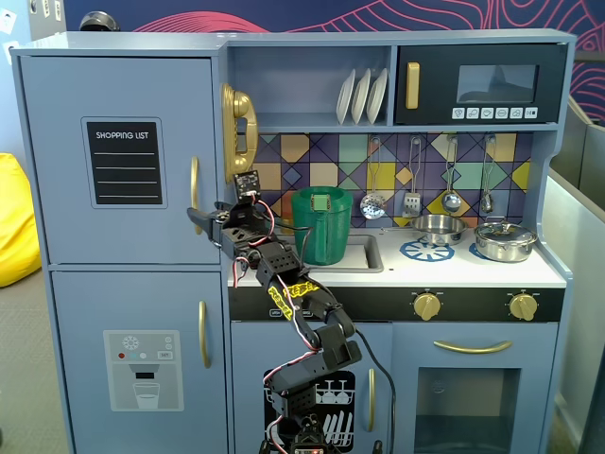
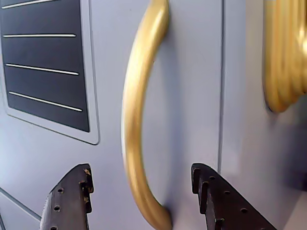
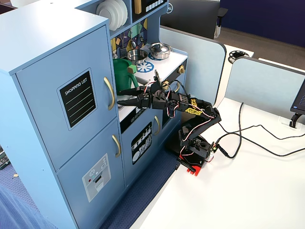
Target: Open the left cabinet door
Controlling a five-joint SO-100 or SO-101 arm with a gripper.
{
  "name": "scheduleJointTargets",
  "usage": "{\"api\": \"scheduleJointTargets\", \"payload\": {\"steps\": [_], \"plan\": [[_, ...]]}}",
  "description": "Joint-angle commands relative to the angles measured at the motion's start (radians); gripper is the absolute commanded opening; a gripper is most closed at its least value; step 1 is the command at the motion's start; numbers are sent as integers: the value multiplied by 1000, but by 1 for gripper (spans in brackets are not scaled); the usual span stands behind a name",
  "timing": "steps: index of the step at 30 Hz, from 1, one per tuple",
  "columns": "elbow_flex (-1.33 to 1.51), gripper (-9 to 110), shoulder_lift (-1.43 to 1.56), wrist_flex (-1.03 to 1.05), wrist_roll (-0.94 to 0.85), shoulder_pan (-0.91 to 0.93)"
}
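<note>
My gripper is spread around the gold handle on the left cabinet door (upper left, chalkboard panel); closing off-centre, a finger could slip off its curve.

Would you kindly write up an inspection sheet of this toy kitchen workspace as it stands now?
Surface: white table, bare around the arm's base.
Job's things: left cabinet door looks shut; gold handle untouched.
Clutter: green jug, pot and bowl on the counter; plates on the shelf.
Grippers: gripper open, jaws either side of the handle's lower end.
Cables: black cable trailing across the table.
Surroundings: grey dividers behind; yellow beanbag beside the cabinet.
</note>
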Motion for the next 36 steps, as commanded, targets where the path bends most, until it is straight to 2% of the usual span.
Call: {"api": "scheduleJointTargets", "payload": {"steps": [1, 14, 22, 26, 36], "plan": [[-83, 20, -26, -52, -31, -32], [-156, 18, -184, -196, -97, -97], [-61, 15, -149, -291, -319, -305], [-11, 14, -117, -298, -371, -373], [104, 13, 28, -356, -388, -290]]}}
